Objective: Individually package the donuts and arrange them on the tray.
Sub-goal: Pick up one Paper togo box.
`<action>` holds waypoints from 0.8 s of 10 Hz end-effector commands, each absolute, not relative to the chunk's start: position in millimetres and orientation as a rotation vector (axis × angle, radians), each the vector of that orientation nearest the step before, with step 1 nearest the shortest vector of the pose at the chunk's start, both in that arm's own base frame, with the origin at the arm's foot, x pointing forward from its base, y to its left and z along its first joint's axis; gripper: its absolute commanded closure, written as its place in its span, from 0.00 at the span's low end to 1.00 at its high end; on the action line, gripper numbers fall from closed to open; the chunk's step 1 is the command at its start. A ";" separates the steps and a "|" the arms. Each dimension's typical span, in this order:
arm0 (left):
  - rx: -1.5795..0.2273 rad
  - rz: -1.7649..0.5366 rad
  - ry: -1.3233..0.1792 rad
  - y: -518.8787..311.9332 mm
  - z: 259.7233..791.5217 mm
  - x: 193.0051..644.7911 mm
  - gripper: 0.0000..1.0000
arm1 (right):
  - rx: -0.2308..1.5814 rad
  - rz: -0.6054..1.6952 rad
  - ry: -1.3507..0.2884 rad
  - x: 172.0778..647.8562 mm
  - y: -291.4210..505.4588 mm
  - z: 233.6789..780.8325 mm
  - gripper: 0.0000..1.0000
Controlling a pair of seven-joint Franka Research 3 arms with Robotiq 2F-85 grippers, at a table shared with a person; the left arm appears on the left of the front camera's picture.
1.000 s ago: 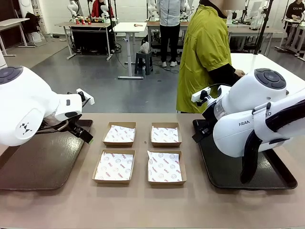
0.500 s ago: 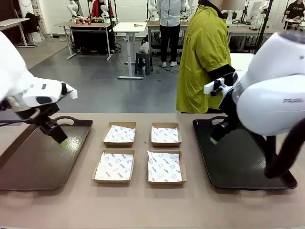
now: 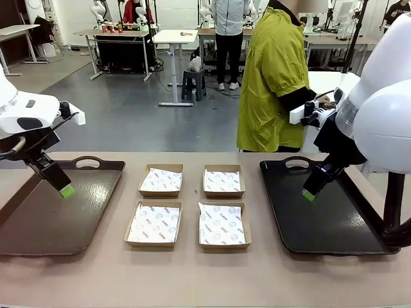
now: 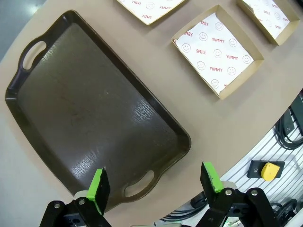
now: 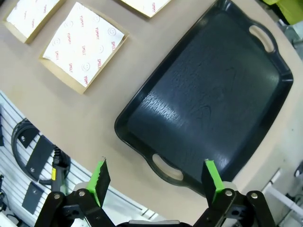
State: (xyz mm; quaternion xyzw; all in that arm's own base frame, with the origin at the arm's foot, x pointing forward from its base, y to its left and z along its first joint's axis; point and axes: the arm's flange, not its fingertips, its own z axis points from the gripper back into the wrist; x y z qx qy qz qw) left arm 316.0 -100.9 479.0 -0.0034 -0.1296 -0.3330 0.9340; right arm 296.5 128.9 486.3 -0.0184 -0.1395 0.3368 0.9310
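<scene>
Brown cardboard boxes [image 3: 154, 224], four of them lined with printed paper, sit two by two in the middle of the table [image 3: 192, 282], exactly as they did a second ago. What has changed is the arms: both were hunched low and close to the boxes, and both have since lifted and swung outwards. The left gripper [image 3: 64, 190] now hangs above the brown tray [image 3: 38, 224] at the table's left end, its green-padded fingers spread wide with nothing between them. The right gripper [image 3: 309, 194] hovers over the black tray [image 3: 334, 224] at the right end, likewise spread wide and holding nothing. The person [image 3: 273, 77] in the yellow-green jacket stands at the far side
</scene>
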 end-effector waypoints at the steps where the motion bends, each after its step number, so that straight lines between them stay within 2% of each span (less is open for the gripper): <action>1: 0.000 -0.681 -0.267 -103.5 473.6 321.2 0.00 | -0.035 0.689 -0.296 306.0 132.1 478.9 0.00; 4: -0.004 -0.685 -0.255 -103.1 475.2 317.5 0.00 | -0.036 0.690 -0.286 300.8 130.5 482.1 0.00; 6: -0.532 -0.497 -0.240 -73.6 486.2 332.0 0.00 | 0.391 0.513 -0.263 309.5 92.1 483.3 0.00; 8: -0.919 -0.344 -0.242 -43.8 488.7 336.6 0.00 | 0.783 0.363 -0.286 312.0 39.2 479.4 0.00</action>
